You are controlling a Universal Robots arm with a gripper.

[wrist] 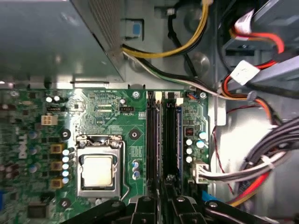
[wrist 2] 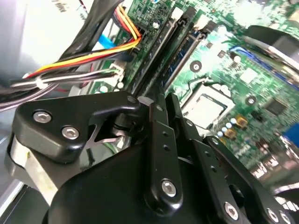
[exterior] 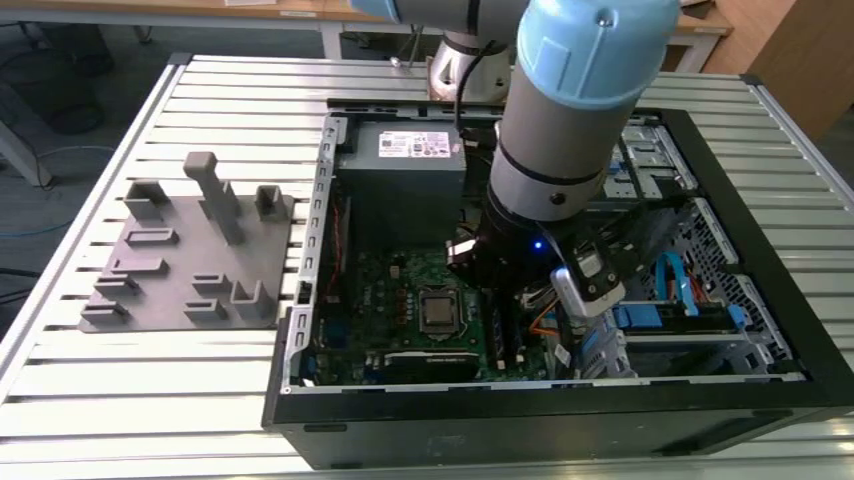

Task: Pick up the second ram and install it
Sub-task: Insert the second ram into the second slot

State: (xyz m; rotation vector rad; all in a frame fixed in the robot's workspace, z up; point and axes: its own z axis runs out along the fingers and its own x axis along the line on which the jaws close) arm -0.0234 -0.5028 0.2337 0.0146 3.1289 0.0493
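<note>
The gripper (wrist: pixel 169 205) sits low over the motherboard (wrist: pixel 107 116), fingers drawn narrow right above the slots (wrist: pixel 161 135) beside the socket (wrist: pixel 99 169). A thin blue-edged ram (wrist: pixel 178 140) stands on edge in the slot rail ahead of the fingertips; whether the fingers grip it or only press on it, I cannot tell. Judging by that, pick-up is done and seating is under way or nearly finished. In the exterior view the arm (exterior: pixel 567 130) reaches into the open case (exterior: pixel 747 250) on the counter (exterior: pixel 240 110).

Legible: FAN_CPU and the Dell logo on the motherboard beyond the gripper jaws; power supply's white label (exterior: pixel 416 145), too small
</note>
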